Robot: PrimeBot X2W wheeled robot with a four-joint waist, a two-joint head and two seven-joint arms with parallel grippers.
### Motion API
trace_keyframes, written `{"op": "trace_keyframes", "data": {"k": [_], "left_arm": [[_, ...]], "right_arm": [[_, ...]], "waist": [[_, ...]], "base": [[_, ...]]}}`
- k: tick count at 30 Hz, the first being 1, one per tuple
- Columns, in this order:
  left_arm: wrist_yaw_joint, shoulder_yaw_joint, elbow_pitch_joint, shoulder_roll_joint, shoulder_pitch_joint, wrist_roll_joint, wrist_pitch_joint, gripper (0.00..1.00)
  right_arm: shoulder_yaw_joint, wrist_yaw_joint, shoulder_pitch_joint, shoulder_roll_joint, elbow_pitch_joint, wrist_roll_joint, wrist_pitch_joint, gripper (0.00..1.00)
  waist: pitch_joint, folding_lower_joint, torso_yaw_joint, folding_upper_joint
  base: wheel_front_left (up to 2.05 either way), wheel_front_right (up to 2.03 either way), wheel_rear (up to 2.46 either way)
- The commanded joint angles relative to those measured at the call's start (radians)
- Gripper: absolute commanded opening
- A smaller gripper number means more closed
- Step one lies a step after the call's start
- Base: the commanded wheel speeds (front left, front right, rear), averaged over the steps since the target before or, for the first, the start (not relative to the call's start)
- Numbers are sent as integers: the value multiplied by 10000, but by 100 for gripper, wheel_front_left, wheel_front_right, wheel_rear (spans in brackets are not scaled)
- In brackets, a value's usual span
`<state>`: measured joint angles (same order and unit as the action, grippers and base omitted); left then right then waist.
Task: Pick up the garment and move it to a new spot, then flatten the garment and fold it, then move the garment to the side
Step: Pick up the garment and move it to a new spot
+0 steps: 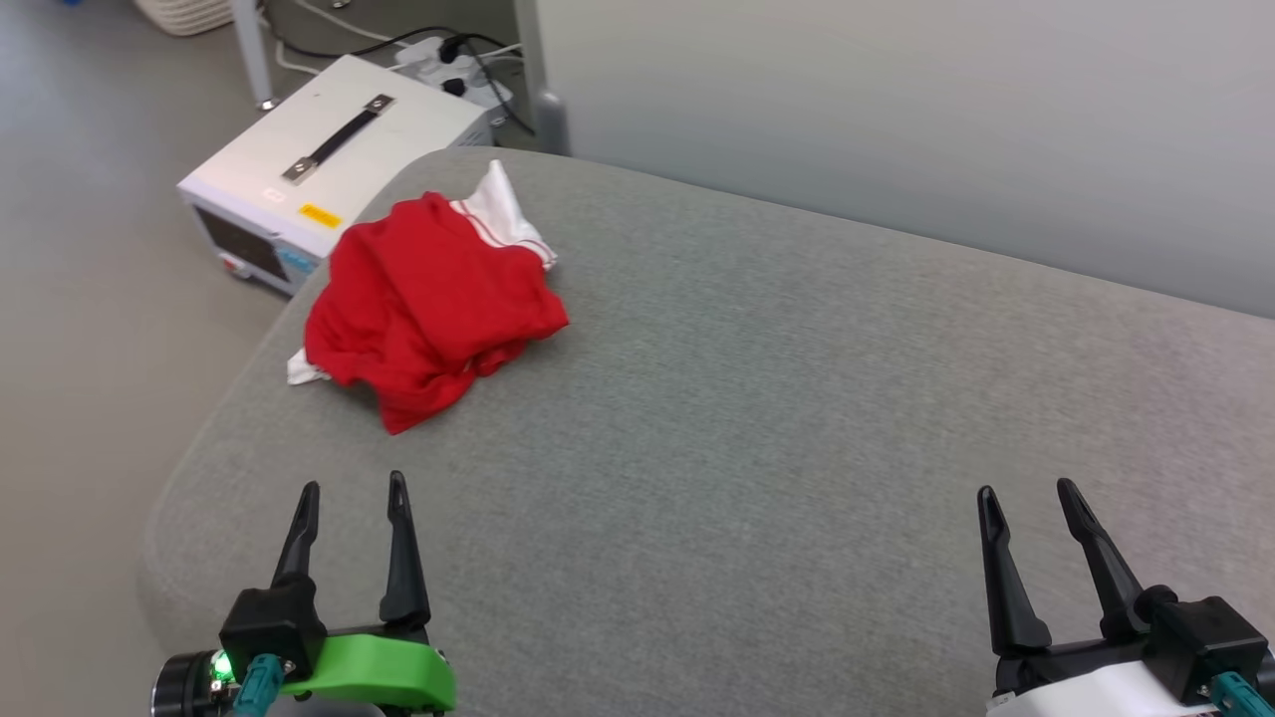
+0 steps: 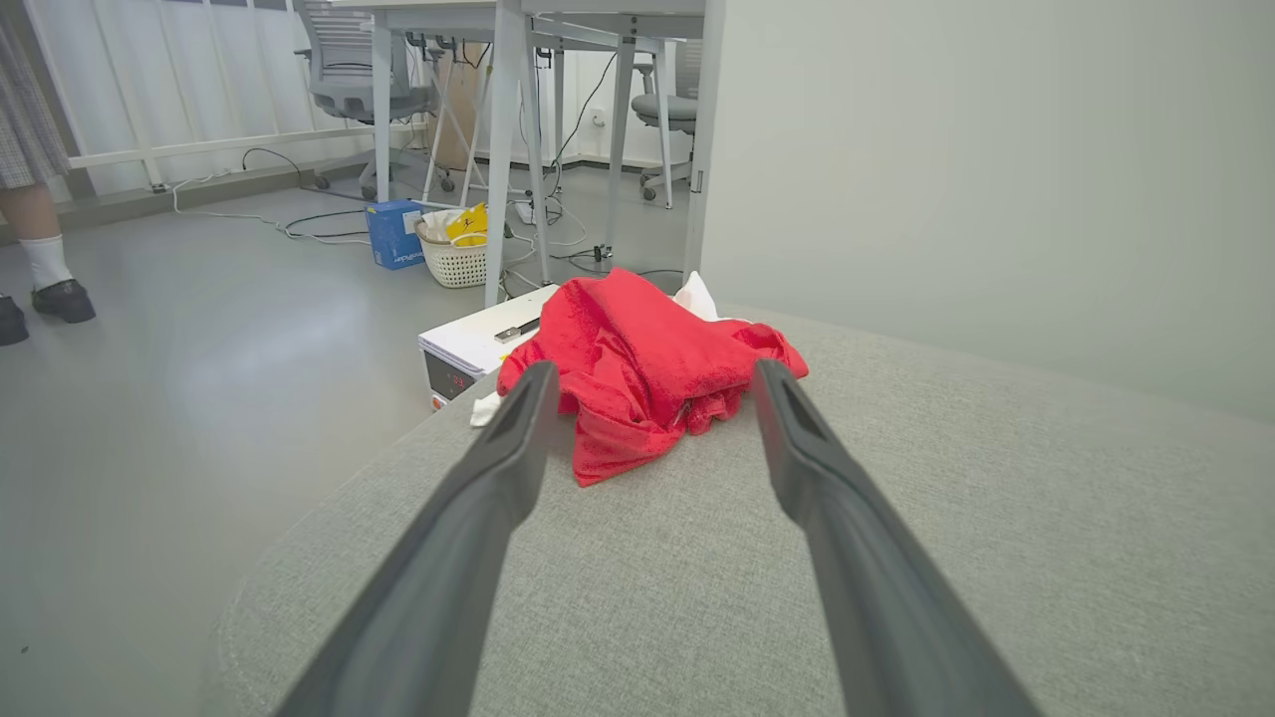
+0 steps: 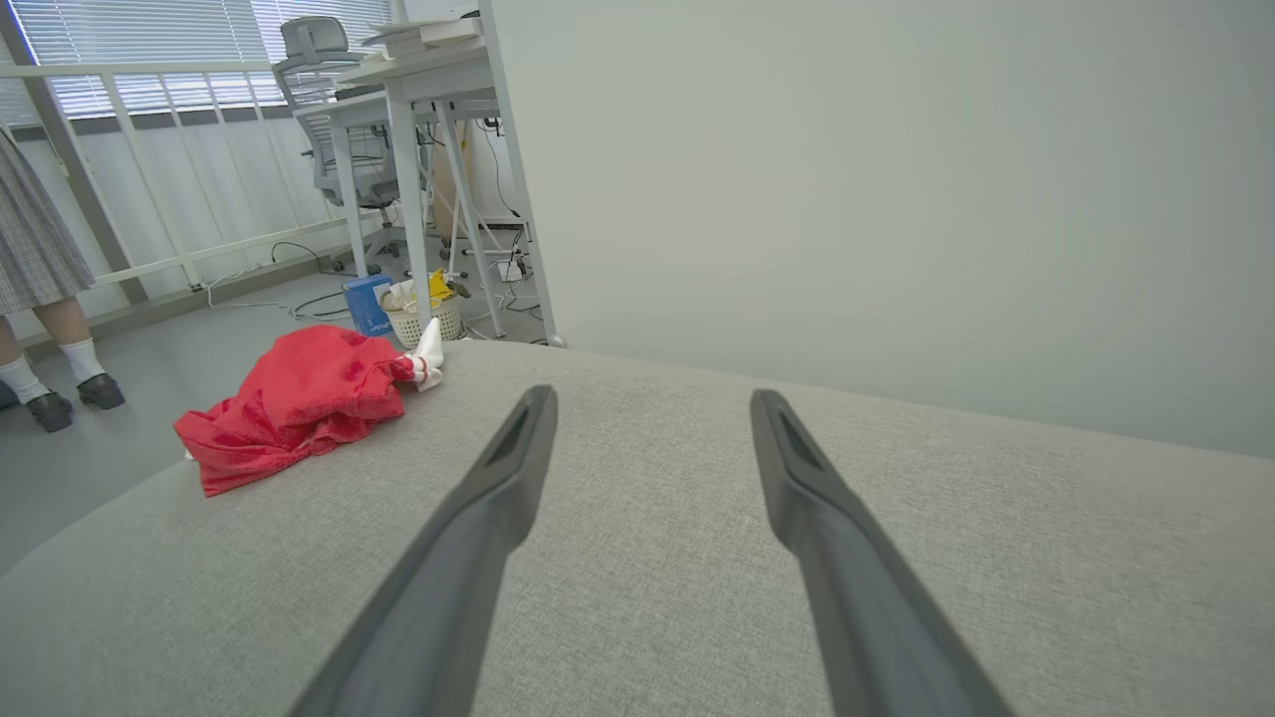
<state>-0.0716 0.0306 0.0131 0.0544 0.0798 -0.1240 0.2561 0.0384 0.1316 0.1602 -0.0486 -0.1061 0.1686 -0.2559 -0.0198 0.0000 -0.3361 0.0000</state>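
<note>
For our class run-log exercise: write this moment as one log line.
stage: pickup not begun | garment: crumpled, near left edge of grey padded surface | left gripper: open, empty | right gripper: open, empty

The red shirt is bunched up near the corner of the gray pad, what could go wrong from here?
1. The shirt lies by the rounded edge of the pad, next to a white box on the floor; a clumsy pull might drag it off.
2. It is crumpled in layers, so the open left fingers may pinch several folds at once, making flattening harder.
</note>
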Motion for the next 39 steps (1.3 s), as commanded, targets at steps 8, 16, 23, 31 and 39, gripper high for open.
{"op": "trace_keyframes", "data": {"k": [8, 16, 23, 31, 39], "left_arm": [[-20, -352, 16, -42, 79, -335, 57, 100], [-15, -517, 6, -42, 213, -427, 57, 100], [516, -784, 238, -39, -472, -156, 57, 100], [1736, -2028, 870, 369, -2950, -606, 57, 100], [2012, -2133, 2303, 1789, -5686, -1292, 57, 100]], "right_arm": [[195, -9, -52, -16, 12, -153, -59, 100], [308, -9, -67, -16, 35, -203, -59, 100], [387, -9, -193, -16, 13, -314, -59, 100], [339, -9, -753, -16, -173, -729, -59, 100], [382, -9, -1292, -21, -489, -1226, -59, 100]], "waist": [[-76, 0, -1324, 0], [-132, 0, -1469, 0], [-405, 0, -1178, 0], [-1340, 0, -293, 0], [-2415, 0, 558, 0]], "base": [[0, 0, 0], [0, 0, 0], [0, 0, 0], [0, 0, 0], [0, 0, 0]]}}
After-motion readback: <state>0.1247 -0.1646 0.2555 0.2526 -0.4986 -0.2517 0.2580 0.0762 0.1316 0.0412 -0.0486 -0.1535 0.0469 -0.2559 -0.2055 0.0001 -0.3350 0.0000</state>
